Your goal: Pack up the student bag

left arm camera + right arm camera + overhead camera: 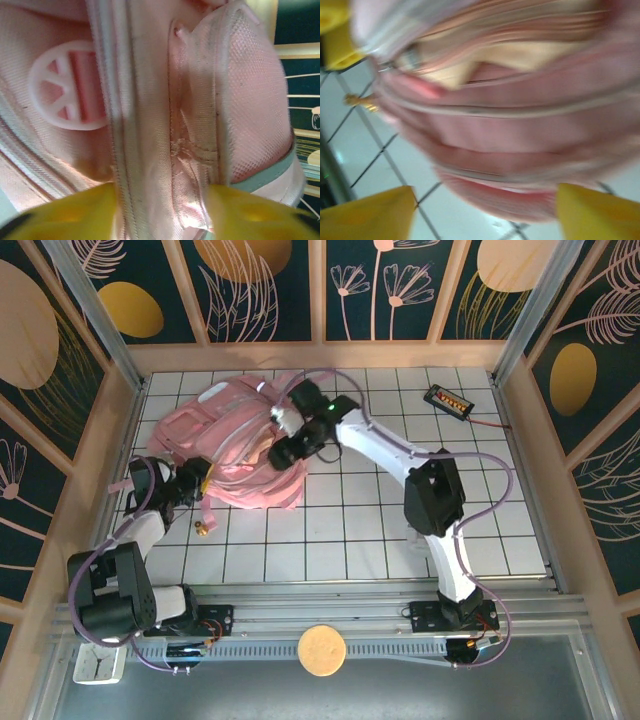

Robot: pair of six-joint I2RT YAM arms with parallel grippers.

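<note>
Your left gripper [162, 220] has its yellow fingers [65, 217] spread apart. A seamed fold of the student bag [250, 100] runs straight up the gap between them. Just past that fold, on the left, there's a round white plastic tab [65, 85] with a pink strap threaded through it, and a mesh-textured pink panel on the right.

Your right gripper [485, 210] is wide apart too, with nothing between the tips. It hangs just off the bag's rounded edge, with the white tiles showing underneath. In that wrist view the bag looks gapped open near the top and a cream patch [520, 55] shows in the gap. It's too motion-blurred for me to say what that is.

From overhead, the student bag [215, 430] lies flat on the far left part of the tiled table [330, 540].
- The left arm [140, 530] curls up from its base, and the left gripper [200, 480] is at the bag's near-left edge.
- The right arm [400, 455] reaches from the right, elbow up mid-table, forearm stretched leftward. That puts the right gripper [285, 450] over the bag's right side.

The overhead view also picks up a small gold thing [205, 530] on the tiles just in front of the bag, and a black gadget [447, 400] with a red wire, well apart in the far right corner. The right wrist catches the gold thing [362, 101] too.
</note>
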